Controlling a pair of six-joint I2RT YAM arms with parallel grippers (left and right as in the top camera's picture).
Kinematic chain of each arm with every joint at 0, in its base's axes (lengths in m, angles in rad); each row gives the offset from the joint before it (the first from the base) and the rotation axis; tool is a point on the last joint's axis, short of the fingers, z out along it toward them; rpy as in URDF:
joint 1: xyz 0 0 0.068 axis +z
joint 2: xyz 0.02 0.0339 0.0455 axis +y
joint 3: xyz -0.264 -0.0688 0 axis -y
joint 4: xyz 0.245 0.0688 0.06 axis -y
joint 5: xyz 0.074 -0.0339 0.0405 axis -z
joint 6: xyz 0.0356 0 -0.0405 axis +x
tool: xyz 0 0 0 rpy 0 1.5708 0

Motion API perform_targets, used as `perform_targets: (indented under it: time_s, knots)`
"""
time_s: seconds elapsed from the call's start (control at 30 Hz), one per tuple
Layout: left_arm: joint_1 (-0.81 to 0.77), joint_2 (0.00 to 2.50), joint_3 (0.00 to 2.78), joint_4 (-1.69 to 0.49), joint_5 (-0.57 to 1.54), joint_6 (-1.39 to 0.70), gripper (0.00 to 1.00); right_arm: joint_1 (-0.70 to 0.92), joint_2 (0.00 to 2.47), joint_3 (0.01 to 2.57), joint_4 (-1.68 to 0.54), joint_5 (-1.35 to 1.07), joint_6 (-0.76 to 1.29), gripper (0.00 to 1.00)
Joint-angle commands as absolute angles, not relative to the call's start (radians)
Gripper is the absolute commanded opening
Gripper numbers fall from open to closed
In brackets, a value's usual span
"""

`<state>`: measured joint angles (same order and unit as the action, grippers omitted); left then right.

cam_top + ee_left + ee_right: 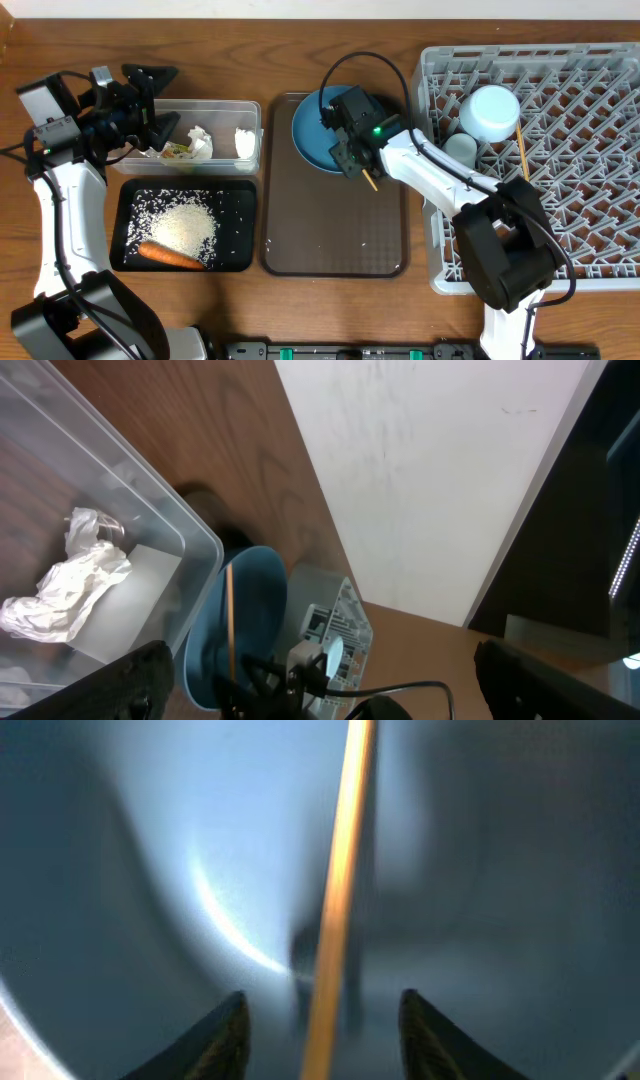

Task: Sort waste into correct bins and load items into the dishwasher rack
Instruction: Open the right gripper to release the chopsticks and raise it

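Observation:
My right gripper (352, 150) hangs open over the round blue plate (312, 135) at the far end of the brown serving tray. A wooden chopstick (345, 870) lies between its spread fingers (325, 1030) on the plate (150, 870), and its end sticks out (370, 182). My left gripper (160, 103) is open and empty at the clear tub's (215, 103) left end. The tub holds white paper wads (200, 142) and the foil wrapper (178, 150). The black tray (120, 230) holds rice (185, 225) and the carrot (170, 256). No pink cup shows.
The grey rack (600, 150) at right holds the upturned pale blue bowl (490, 112), a pale cup (460, 150) and a second chopstick (522, 152). The brown serving tray (330, 240) lies between the bins and the rack. The left wrist view shows the tub (150, 510) and plate (255, 600).

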<state>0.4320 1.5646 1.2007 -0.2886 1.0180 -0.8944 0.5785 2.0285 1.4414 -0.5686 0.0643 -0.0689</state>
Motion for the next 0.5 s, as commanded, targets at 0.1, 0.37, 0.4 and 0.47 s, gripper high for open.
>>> perform_targets:
  time_s: [0.1, 0.37, 0.4, 0.47]
  knots:
    - [0.435, 1.566, 1.197, -0.291, 1.028, -0.892, 0.98, 0.583, 2.031, 1.451, -0.567, 0.108, -0.068, 0.24]
    - [0.435, 1.566, 1.197, -0.291, 1.028, -0.892, 0.98, 0.587, 2.028, 1.451, -0.568, 0.097, -0.064, 0.01]
    - [0.435, 1.566, 1.197, -0.290, 1.028, -0.892, 0.98, 0.587, 2.026, 1.451, -0.568, 0.097, -0.064, 0.01]
    - [0.435, 1.566, 1.197, -0.290, 1.028, -0.892, 0.98, 0.587, 2.012, 1.452, -0.568, 0.097, -0.052, 0.01]
